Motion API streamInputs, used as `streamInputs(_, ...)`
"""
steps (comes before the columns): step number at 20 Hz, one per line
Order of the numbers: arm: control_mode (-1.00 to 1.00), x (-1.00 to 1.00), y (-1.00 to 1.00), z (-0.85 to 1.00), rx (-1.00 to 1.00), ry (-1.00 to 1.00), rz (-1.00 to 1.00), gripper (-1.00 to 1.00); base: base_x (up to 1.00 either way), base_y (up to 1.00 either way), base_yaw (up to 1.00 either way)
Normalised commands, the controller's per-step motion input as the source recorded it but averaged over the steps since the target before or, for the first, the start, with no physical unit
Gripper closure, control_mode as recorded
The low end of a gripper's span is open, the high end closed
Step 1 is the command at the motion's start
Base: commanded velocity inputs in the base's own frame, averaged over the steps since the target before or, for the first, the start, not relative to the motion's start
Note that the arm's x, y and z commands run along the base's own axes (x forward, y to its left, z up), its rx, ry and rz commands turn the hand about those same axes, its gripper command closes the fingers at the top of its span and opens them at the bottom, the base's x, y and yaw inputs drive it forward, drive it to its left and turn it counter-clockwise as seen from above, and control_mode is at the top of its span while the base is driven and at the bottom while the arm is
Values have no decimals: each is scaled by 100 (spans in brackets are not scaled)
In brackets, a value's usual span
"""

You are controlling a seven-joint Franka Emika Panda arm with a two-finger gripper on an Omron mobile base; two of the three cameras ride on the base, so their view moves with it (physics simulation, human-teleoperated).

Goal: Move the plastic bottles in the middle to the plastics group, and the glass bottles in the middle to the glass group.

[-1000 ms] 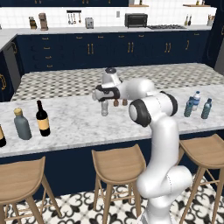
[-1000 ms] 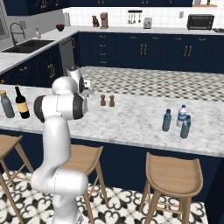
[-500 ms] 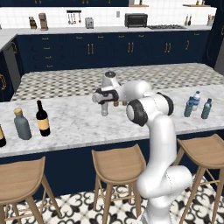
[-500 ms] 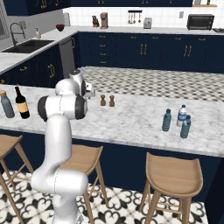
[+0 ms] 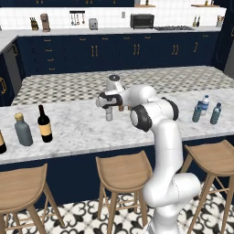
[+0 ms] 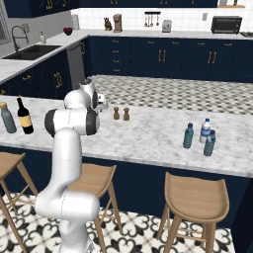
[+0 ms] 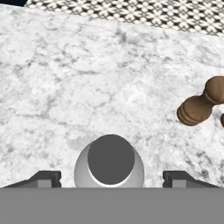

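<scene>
The claw (image 7: 111, 177) is wide open, one finger on each side of the small grey bottle (image 7: 109, 166) standing on the marble counter (image 7: 65, 87), near a brown shaker (image 7: 199, 107). The bottle looks light, smooth and a bit slippery. Grab it around the body, below the cap.

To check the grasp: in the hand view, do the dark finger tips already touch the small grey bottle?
No: the gripper straddles the small grey bottle, with bare counter showing on both sides.

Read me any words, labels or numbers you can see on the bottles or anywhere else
None can be read.
Wine bottle: tan label, no legible print.
Water bottle: blue label, too small to read.
Grey bottle between the hand's fingers: no lettering shows.
</scene>
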Motion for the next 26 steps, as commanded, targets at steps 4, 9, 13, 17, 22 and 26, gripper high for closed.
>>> streamInputs(4, -100, 0, 0, 0, 0, 0, 0, 100, 0, 0, 0)
streamInputs(9, -100, -43, -4, 20, 0, -1, -1, 100, 0, 0, 0)
streamInputs(13, -100, -97, -46, 44, 0, -8, -13, 100, 0, 0, 0)
streamInputs(17, -100, -100, -76, 41, 1, -15, -23, 100, 0, 0, 0)
streamInputs(22, -100, -86, -94, 31, 2, -13, -26, 100, 0, 0, 0)
streamInputs(26, -100, -57, -100, 18, 5, -3, -30, 100, 0, 0, 0)
